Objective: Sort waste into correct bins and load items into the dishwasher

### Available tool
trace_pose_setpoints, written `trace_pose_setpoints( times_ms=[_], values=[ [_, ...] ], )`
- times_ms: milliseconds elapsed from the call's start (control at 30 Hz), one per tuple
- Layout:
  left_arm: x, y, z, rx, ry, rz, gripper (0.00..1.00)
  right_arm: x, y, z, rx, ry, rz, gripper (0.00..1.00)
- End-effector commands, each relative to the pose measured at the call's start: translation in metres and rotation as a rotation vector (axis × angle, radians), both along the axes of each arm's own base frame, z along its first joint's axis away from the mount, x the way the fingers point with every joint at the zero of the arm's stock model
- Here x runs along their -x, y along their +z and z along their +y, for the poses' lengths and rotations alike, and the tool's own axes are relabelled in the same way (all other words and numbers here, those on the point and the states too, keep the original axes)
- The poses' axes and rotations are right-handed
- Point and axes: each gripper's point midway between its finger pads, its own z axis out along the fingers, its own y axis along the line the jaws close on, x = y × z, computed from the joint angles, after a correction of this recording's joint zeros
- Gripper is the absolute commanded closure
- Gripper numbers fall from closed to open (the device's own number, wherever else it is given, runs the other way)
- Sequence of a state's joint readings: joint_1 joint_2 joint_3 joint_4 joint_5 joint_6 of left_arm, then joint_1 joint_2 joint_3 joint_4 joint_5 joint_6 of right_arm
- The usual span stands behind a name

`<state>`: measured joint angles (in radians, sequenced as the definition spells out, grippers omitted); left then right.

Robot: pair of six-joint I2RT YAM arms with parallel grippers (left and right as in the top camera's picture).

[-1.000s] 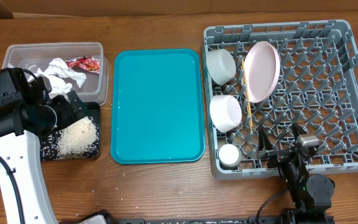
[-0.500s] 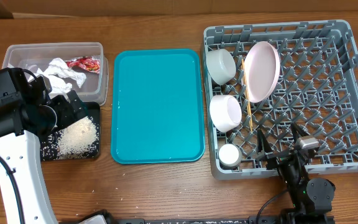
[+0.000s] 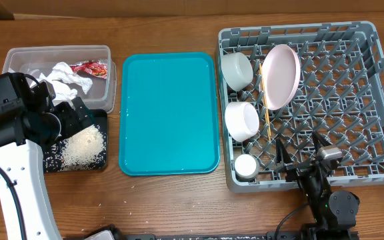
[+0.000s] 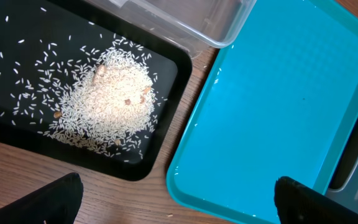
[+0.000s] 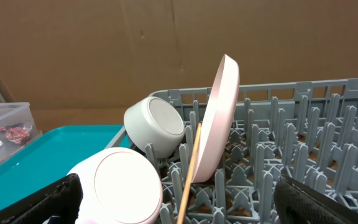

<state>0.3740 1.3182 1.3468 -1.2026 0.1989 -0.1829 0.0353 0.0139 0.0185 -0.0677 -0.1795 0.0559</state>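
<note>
The grey dish rack (image 3: 352, 100) holds the pink-white plate (image 3: 281, 75) on edge, two pale bowls (image 3: 236, 69) (image 3: 241, 121), the white cup (image 3: 247, 167) and the chopsticks (image 3: 265, 100). The clear tub (image 3: 19, 57) holds white napkins (image 3: 65, 77) and the red wrapper (image 3: 89, 68). The black tray (image 3: 112, 159) holds a heap of rice (image 3: 82, 143). My left gripper (image 4: 179, 199) is open and empty above the gap between the black tray (image 4: 5, 93) and the teal tray. My right gripper (image 5: 179, 199) is open and empty over the rack's front edge, facing the plate (image 5: 219, 118) and near bowl (image 5: 126, 186).
The teal serving tray (image 3: 169, 113) lies between the bins and the rack, with a few rice grains along its near rim (image 4: 278, 106). One loose grain lies on the wooden table in front of it. The left arm (image 3: 19, 133) hangs over the black tray's left part.
The right arm has shifted very slightly toward the front edge of the table. Nothing else has visibly changed.
</note>
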Motion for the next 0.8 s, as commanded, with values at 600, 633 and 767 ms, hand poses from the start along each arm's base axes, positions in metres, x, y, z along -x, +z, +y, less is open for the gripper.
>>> trace_pose_setpoints(
  times_ms=[600, 633, 767],
  values=[
    [-0.006, 0.076, -0.112, -0.307, -0.583, -0.873, 0.00, 0.001, -0.001, 0.003, 0.000, 0.013, -0.006, 0.00],
    [-0.004, 0.076, -0.116, -0.322, -0.587, -0.937, 0.00, 0.001, -0.001, 0.003, 0.000, 0.013, -0.006, 0.00],
    [0.006, 0.066, -0.120, -0.349, -0.559, -1.100, 0.00, 0.001, -0.001, 0.003, 0.000, 0.012, -0.006, 0.00]
  ],
)
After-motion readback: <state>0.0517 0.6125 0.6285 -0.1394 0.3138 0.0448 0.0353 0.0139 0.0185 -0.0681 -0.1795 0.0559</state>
